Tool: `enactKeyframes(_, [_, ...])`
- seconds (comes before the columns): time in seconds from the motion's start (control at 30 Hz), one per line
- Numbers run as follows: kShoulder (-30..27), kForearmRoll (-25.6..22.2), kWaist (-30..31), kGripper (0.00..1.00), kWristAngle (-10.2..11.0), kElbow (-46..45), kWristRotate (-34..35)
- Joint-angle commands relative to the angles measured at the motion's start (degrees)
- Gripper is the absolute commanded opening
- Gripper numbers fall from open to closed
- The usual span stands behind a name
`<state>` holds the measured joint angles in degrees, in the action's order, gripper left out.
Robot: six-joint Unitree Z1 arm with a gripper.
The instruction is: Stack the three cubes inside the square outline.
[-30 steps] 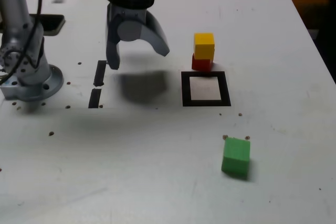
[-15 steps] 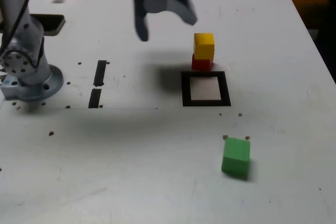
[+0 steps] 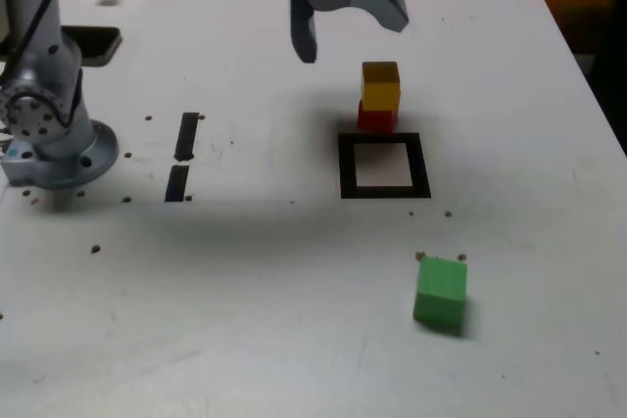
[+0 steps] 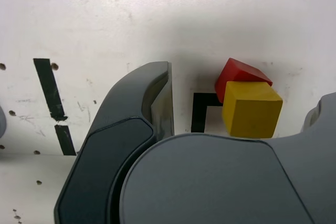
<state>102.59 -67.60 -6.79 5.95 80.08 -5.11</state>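
Moved toward worktop's far edge, above yellow cube on red cube: jaws wide open, empty. Probably light, rigid; best gripped on opposite flat sides.

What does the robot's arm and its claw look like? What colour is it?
The claw is dark blue-grey, with two curved, smooth fingers like a crab's pincer. One finger has a flat, lighter grey pad on its inner side. The arm is shiny silver-grey metal, with a round joint dotted with small bolts and a round base on the white table. Thin black cables run along it.
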Motion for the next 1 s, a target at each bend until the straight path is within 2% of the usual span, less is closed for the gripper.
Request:
enactKeyframes(0.0, [0.8, 0.2, 0.0, 0.99, -0.1, 0.5, -0.2])
enactKeyframes(0.27, [4.5, 0.7, 0.2, 0.97, -1.8, 2.7, -1.8])
enactKeyframes(0.67, [8.5, 0.7, 0.6, 0.94, -3.0, 5.0, -3.9])
enactKeyframes(0.97, [11.7, 0.7, 0.6, 0.91, -5.0, 6.3, -5.8])
